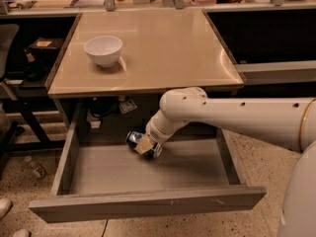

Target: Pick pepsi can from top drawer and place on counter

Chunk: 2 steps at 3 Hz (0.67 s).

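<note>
Pincer (146,145) is down in the top drawer (148,171), apparently pinching the pepsi can (132,138), which lies at the back just below the table's (168,53) front edge. Danger: lift straight up and the can clips that overhang and slips free.

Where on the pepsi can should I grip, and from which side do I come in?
Grip the pepsi can across the middle of its round body, coming from above. It lies on its side near the back of the top drawer, its ends pointing sideways, so the curved wall is what faces up. The gripper is at that middle, low in the drawer.
</note>
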{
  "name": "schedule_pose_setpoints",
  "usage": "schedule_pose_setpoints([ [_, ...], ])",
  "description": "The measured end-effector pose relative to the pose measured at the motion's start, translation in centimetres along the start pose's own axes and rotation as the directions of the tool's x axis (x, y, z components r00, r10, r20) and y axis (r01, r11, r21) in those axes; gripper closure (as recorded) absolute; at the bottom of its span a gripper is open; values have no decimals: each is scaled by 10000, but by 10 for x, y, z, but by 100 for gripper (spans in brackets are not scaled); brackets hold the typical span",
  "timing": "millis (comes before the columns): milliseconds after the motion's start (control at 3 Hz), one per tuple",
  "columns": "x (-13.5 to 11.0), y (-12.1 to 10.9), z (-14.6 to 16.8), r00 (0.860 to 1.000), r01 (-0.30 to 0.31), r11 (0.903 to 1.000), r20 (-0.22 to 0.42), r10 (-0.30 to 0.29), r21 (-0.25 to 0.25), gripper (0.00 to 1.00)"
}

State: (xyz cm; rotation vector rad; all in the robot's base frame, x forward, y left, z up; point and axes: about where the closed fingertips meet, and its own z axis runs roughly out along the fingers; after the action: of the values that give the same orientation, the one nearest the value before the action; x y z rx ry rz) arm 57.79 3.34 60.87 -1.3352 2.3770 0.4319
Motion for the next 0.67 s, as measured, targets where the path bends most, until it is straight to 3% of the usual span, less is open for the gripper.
schedule_pose_setpoints([
  [667, -3, 3, -23, 9993, -206, 9993, -310, 215, 312, 100],
])
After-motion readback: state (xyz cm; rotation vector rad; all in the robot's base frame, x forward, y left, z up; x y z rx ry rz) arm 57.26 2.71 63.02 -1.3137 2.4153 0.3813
